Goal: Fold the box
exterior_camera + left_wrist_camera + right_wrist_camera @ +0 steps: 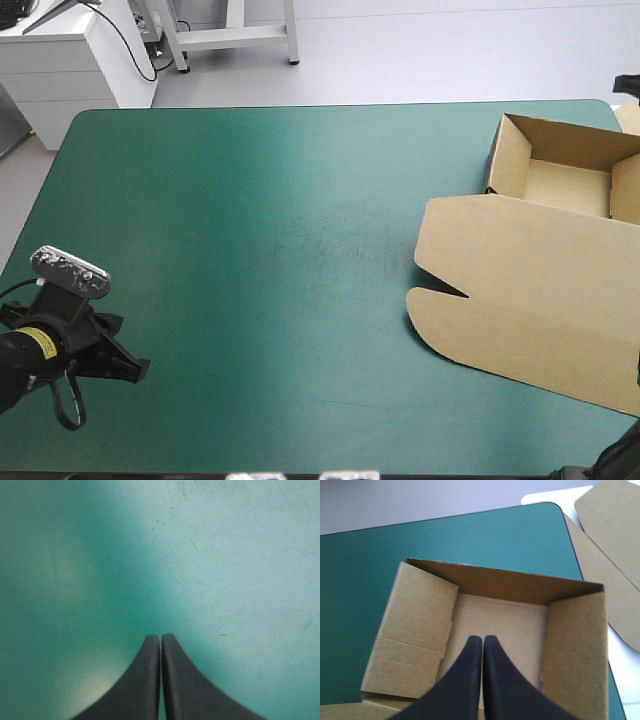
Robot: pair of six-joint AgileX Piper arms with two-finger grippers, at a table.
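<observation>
Box [515, 160] sits at the two o'clock corner of the surface [250, 250], an open brown tray with its lid [540, 290] flat toward four o'clock. Right fingers [476, 644], pressed together, hang over the tray, holding nothing. Left fingers [154, 642], also together and empty, hover above bare teal-green cover at eight o'clock.

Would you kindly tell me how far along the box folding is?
Done: the brown cardboard box stands as an open tray, walls raised. In hand: nothing; the right gripper hangs shut over the tray's floor, the left gripper shut over bare teal-green table cover. Left: the lid lies flat, not yet folded.
</observation>
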